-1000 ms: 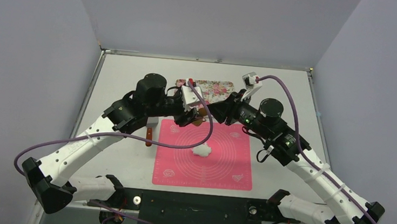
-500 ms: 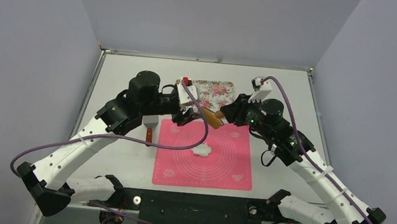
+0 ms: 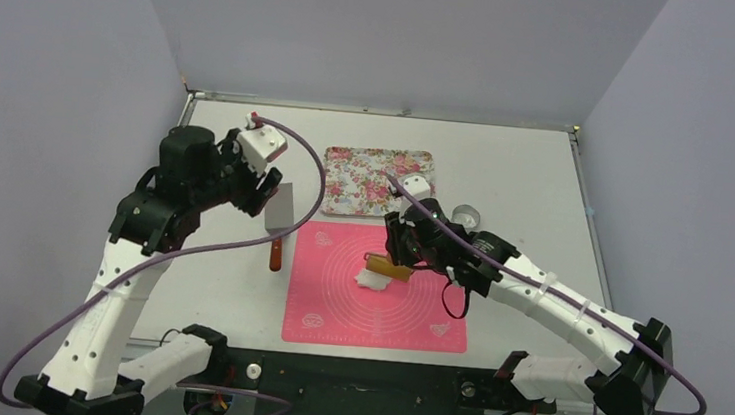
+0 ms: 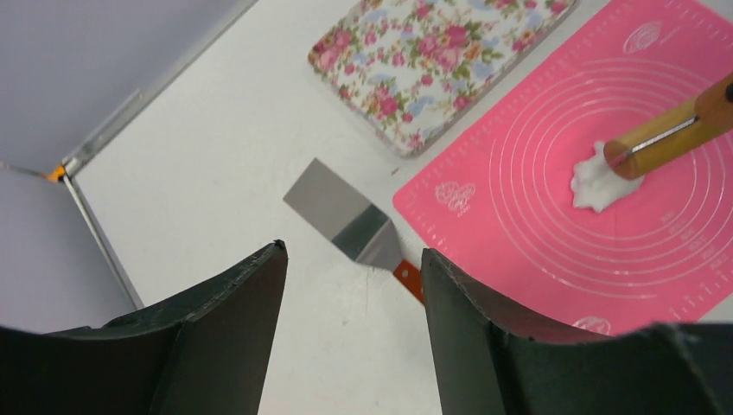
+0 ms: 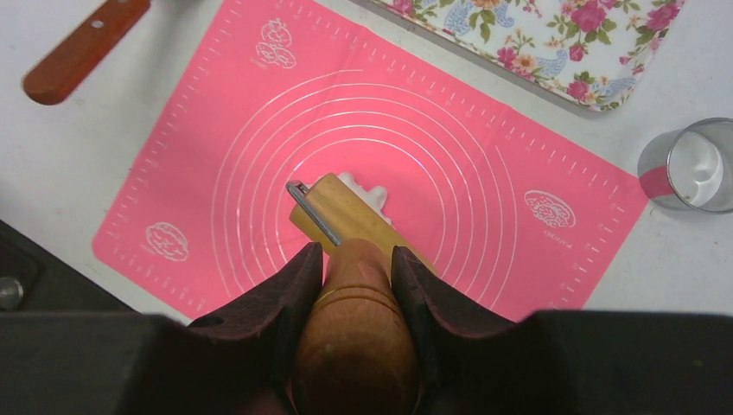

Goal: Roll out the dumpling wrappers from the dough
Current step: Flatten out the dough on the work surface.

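The dough point(image 3: 371, 281) is a small white lump in the middle of the pink mat point(image 3: 374, 314). It also shows in the left wrist view point(image 4: 595, 183) and the right wrist view point(image 5: 369, 188). My right gripper point(image 3: 403, 254) point(image 5: 356, 252) is shut on the handle of a wooden rolling pin point(image 3: 388, 268) point(image 5: 333, 216). The roller lies over the dough and hides part of it. My left gripper point(image 3: 266, 190) point(image 4: 353, 252) is open and empty, above the table left of the mat. No round wrapper disc is in view.
A metal spatula point(image 3: 280, 222) point(image 4: 341, 212) with an orange handle lies just left of the mat. A floral tray point(image 3: 376, 180) point(image 4: 432, 60) sits beyond the mat. A metal ring cutter point(image 3: 464, 216) point(image 5: 691, 166) stands at the mat's far right corner.
My left gripper has let go of the rolling pin and swung back to the left. My right gripper has carried the pin toward me and down onto the dough.
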### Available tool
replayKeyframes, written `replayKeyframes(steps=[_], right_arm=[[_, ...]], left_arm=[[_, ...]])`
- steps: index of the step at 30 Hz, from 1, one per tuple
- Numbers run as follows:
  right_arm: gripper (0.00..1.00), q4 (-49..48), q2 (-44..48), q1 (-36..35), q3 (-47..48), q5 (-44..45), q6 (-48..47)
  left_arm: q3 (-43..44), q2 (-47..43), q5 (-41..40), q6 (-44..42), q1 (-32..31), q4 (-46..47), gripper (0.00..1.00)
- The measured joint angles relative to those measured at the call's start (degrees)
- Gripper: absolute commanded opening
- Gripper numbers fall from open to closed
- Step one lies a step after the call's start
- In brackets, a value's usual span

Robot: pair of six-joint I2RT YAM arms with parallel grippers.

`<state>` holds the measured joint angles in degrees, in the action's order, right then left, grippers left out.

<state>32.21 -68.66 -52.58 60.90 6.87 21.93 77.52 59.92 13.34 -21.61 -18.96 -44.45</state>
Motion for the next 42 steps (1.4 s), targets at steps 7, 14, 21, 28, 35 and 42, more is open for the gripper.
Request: replayKeyframes(steps=[7,14,21,28,35,42], right_arm=[[0.0,-0.94,-6.27,-0.04,0.0,-1.22,-4.37],[0.0,-3.21,-9.55,-0.46,0.28,-4.17,-5.53],[0.0,-6.95,-12.85,-1.16,0.83,-4.39,-6.54],[0.0,-12.98,-15.15,-1.07,0.7,-1.22,-7.72],[0.0,-16.37,-17.4,0.17,-0.07,2.62,-10.51],[0.0,-18.08,-13.81,-3.91,-5.68,5.95,-10.54]], left_arm=[[-6.19,-7.61,-4.79,1.4,4.52,-9.86,0.57],[-14.93,-10.99,-9.18,5.51,5.2,-10.49,0.58],[-15.45,-10.36,-10.32,8.74,5.53,-5.51,0.58],[-15.82,-9.2,-10.25,10.08,5.57,-3.28,0.58],[-15.82,-9.18,-10.1,10.47,5.57,-3.28,0.58],[-15.82,-9.14,-9.94,10.45,5.57,-3.3,0.58]])
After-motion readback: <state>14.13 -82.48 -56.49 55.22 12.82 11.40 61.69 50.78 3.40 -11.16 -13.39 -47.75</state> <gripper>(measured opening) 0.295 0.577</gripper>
